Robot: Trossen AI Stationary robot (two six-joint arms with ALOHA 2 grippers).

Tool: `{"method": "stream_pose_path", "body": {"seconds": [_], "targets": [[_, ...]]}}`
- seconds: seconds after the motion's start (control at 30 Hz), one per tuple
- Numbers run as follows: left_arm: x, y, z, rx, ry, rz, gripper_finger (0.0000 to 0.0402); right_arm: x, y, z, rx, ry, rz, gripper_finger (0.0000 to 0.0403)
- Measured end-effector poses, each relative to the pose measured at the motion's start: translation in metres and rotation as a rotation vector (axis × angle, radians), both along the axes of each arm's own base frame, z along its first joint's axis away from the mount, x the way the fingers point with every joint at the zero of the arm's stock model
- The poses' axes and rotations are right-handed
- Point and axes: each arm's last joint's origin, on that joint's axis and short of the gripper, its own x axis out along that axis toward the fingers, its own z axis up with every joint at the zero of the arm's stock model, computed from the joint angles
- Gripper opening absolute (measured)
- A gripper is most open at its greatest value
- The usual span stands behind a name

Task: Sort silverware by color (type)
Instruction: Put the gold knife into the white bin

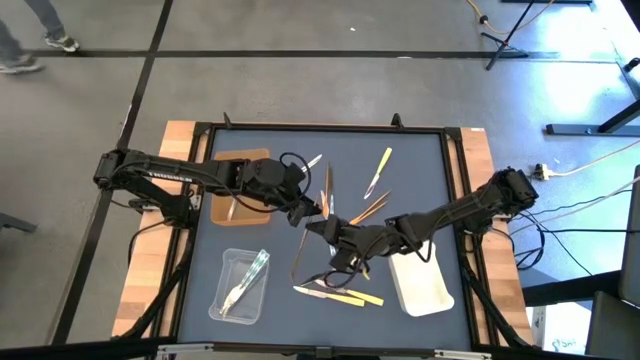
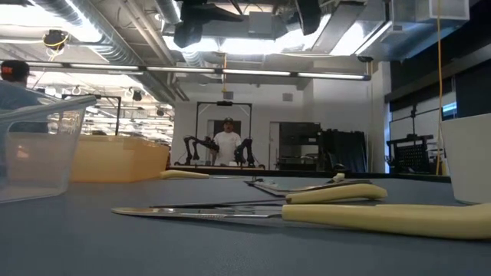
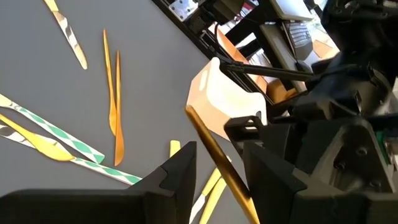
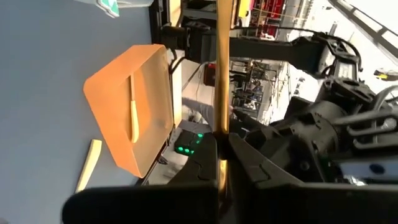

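The two arms are meeting over the middle of the dark mat [image 1: 200, 260]. The right gripper [image 1: 318, 228] is reaching from the right side, and its fingers are pressing together on a thin tan wooden utensil [image 4: 222, 68], which is standing straight out between them in the right wrist view. The left gripper [image 1: 308, 210] is coming from the left, just beside the right one. Its fingers [image 3: 180, 171] are standing apart around the same wooden utensil, which is passing through the gap; I cannot tell if they are touching it.

The other silverware is lying spread on the mat. Pale yellow pieces [image 1: 345, 297] are lying near the front edge, left of the white tray [image 1: 425, 290]. More wooden ones [image 1: 372, 207] are lying in the middle, and one yellow piece [image 1: 378, 170] is lying farther back. Green-and-white utensils [image 1: 248, 280] are lying inside the clear tray [image 1: 228, 262] at the near left. The brown tray [image 1: 255, 157] is sitting at the far left under the left arm, with one pale yellow piece [image 4: 132, 112] in it.

In the low view a person [image 2: 228, 144] is standing far behind the table.
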Motion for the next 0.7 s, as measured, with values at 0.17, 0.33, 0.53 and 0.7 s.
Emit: {"method": "stream_pose_path", "body": {"seconds": [0.17,0.33,0.53,0.7], "targets": [[-0.0001,0.0,-0.0002,0.0,0.002,0.0,0.0125,0.0018,-0.0054,0.0002,0.0,-0.002,-0.015,0.0003],[-0.0001,0.0,-0.0002,0.001,0.002,0.001,0.0112,0.0017,-0.0049,0.0001,0.0,-0.001,-0.013,0.0003],[0.0002,0.0002,0.0002,0.001,-0.003,0.008,0.007,0.0016,-0.0049,-0.0002,-0.003,0.003,-0.012,0.0003],[0.0001,0.0001,0.0007,0.002,-0.006,0.008,0.0034,0.0015,-0.005,-0.0007,-0.002,0.005,-0.012,0.0002]]}}
